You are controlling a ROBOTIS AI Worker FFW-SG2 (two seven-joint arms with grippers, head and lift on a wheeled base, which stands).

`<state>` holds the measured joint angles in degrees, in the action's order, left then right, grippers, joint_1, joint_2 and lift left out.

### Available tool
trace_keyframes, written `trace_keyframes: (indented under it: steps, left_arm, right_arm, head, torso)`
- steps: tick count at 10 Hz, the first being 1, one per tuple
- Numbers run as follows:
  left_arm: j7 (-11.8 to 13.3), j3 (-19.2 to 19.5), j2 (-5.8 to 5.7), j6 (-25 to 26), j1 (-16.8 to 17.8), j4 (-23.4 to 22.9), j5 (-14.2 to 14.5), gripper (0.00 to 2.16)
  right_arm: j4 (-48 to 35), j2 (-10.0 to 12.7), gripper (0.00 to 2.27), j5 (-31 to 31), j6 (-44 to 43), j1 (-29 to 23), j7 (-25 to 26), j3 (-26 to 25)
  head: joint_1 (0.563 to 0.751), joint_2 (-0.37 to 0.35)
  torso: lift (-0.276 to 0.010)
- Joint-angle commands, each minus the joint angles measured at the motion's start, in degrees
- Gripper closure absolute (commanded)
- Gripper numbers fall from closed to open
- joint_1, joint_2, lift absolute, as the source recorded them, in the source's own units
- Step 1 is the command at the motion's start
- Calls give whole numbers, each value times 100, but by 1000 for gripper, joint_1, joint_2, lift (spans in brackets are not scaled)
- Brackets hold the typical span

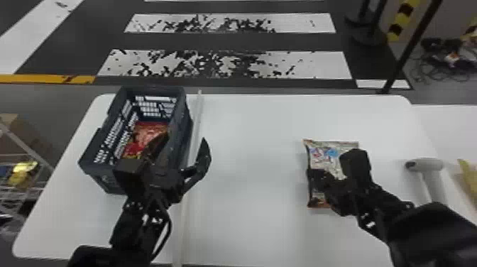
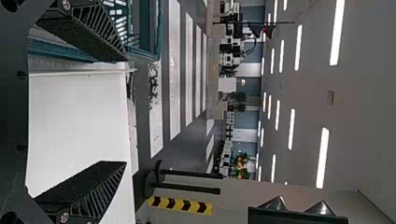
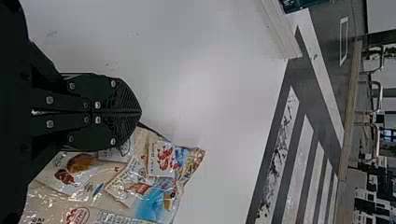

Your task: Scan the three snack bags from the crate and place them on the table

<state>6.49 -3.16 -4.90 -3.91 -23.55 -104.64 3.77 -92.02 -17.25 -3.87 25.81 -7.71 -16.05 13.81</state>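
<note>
Crate (image 1: 133,168) on the table's (image 1: 248,227) left side, its far rim close to the far edge. Strip (image 1: 198,117) just beside its right wall, running near to far. Red bag (image 1: 152,132) inside. Left gripper (image 1: 184,142) at the crate's right, near part; jaws spread, nothing between them.

Wide stretch of bare white top between strip and tan bag (image 1: 324,151), reaching the far edge. Tan bag lies flat, right of middle. Right gripper (image 1: 314,175) over its left part; jaws pressed together, bag alongside them, not between. Scanner (image 1: 427,165) farther right, apart from tan bag; yellow item (image 1: 470,175) beyond it.

Tan bag's front: red lettering, food pictures, blue patch. Smaller print too small to tell.
</note>
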Motion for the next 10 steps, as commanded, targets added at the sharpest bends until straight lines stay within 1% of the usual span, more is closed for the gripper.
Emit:
trace_keyframes:
  steps: [1, 4, 5, 6, 7, 8, 9, 10]
  left_arm:
    - [1, 0, -2, 0, 0, 14, 10, 83]
    - [1, 0, -2, 0, 0, 23, 18, 83]
    - [1, 0, -2, 0, 0, 23, 18, 83]
    - [1, 0, -2, 0, 0, 23, 18, 83]
    - [1, 0, -2, 0, 0, 23, 18, 83]
    - [1, -9, 7, 0, 0, 23, 18, 83]
    - [1, -9, 7, 0, -18, 14, 18, 83]
    - [-8, -9, -2, 0, -35, 5, 18, 83]
  right_arm:
    - [-9, -86, 2128, 0, -1, -29, -12, -89]
    - [-44, -147, 2128, 18, -36, -126, -126, -264]
    - [-317, -138, 2007, -53, -71, -293, -161, -396]
    - [-835, -138, 1561, -272, -71, -565, -161, -598]
    - [-1415, -121, 664, -527, 175, -785, -188, -818]
    - [-1943, -51, 26, -580, 755, -926, -240, -1056]
    - [-2277, 20, 6, -633, 1124, -1022, -231, -1337]
    - [-2444, 37, 26, -852, 1370, -1102, -240, -1671]
  head:
    - [695, 24]
    - [695, -1]
    - [695, -7]
    - [695, -10]
    - [695, -8]
    - [695, -7]
    - [695, -5]
    - [695, -16]
  torso:
    - [-62]
    - [-62]
    - [-62]
    - [-62]
    - [-62]
    - [-62]
    - [-62]
    - [-62]
